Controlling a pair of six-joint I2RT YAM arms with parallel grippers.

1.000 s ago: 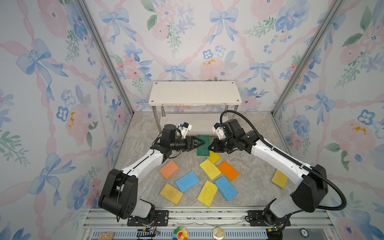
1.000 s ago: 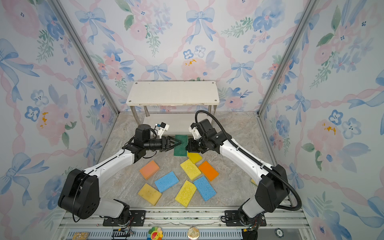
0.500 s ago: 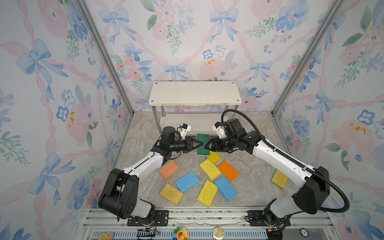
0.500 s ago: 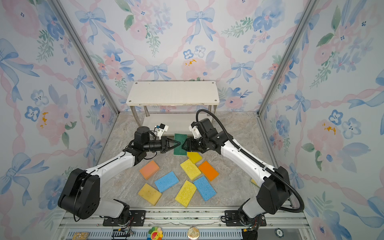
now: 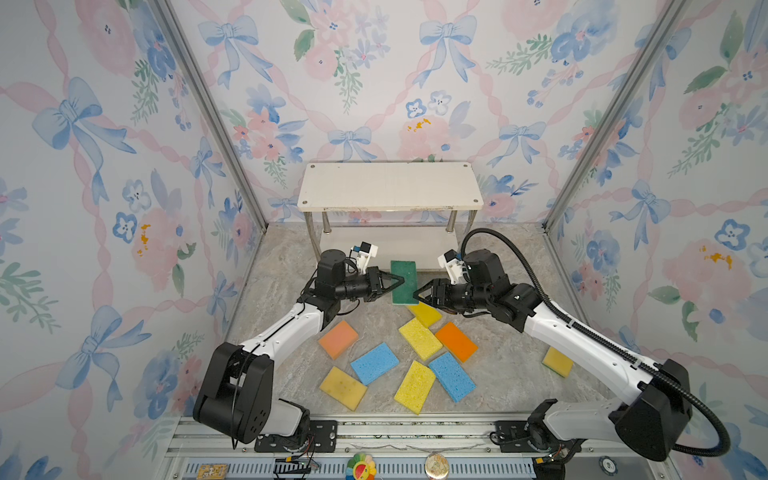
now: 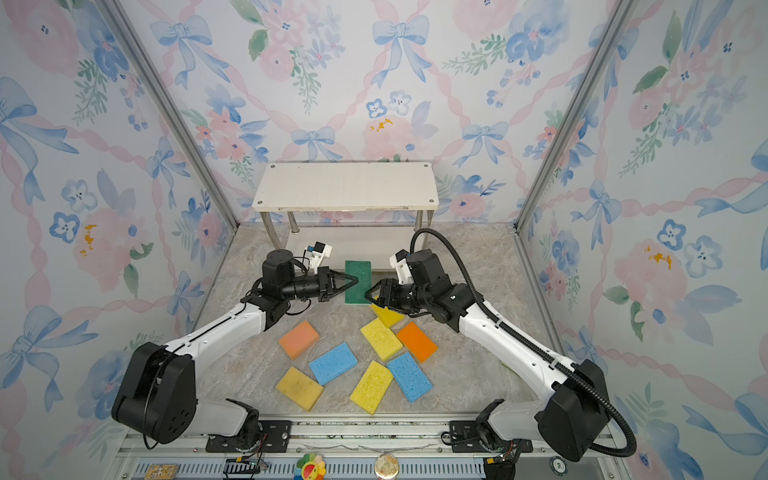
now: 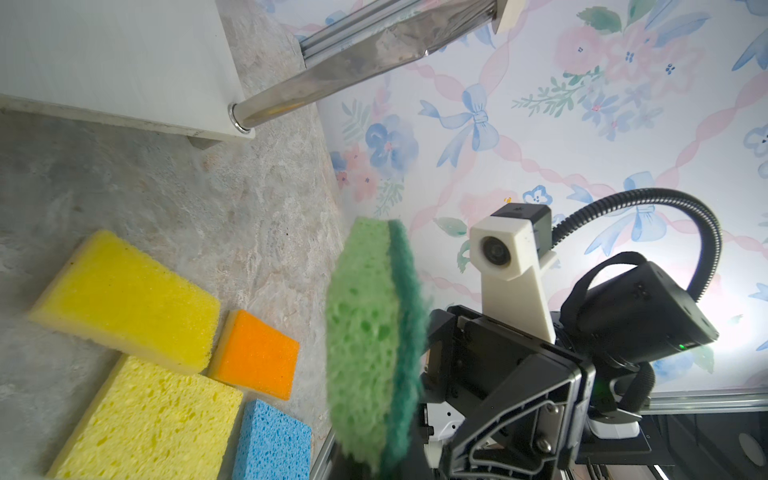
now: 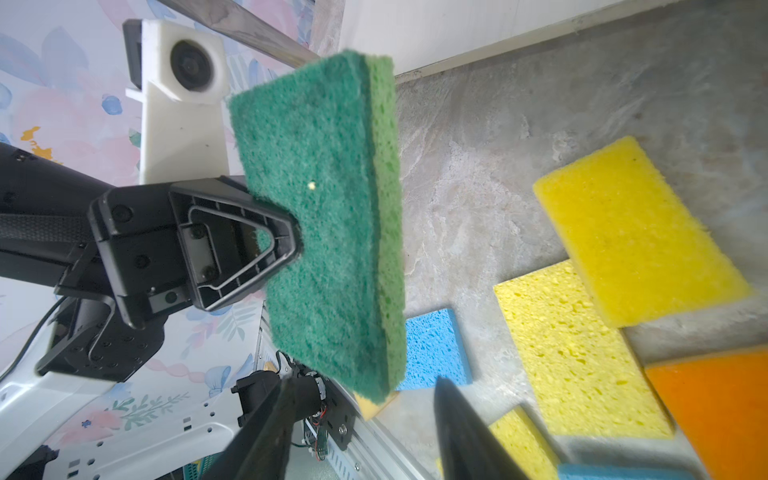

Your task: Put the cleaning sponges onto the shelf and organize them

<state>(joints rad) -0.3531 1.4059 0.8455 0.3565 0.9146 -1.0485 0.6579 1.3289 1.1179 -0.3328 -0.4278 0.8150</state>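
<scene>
Since a second ago my right tool (image 5: 417, 296) has parted, and my left tool (image 5: 400, 279) now clamps the dark green rectangular sponge (image 5: 406, 269) by one edge, midair before the white two-tier shelf (image 5: 390, 187); that shallow pinch may slip.

Both arms reach in toward the middle, elbows out, grippers pointing at each other. Left gripper (image 5: 400, 281) is clamped on the left edge of the green sponge (image 5: 407, 270), holding it up. Right gripper (image 5: 417, 296) has its jaws spread, tips right by the sponge's right edge.
</scene>
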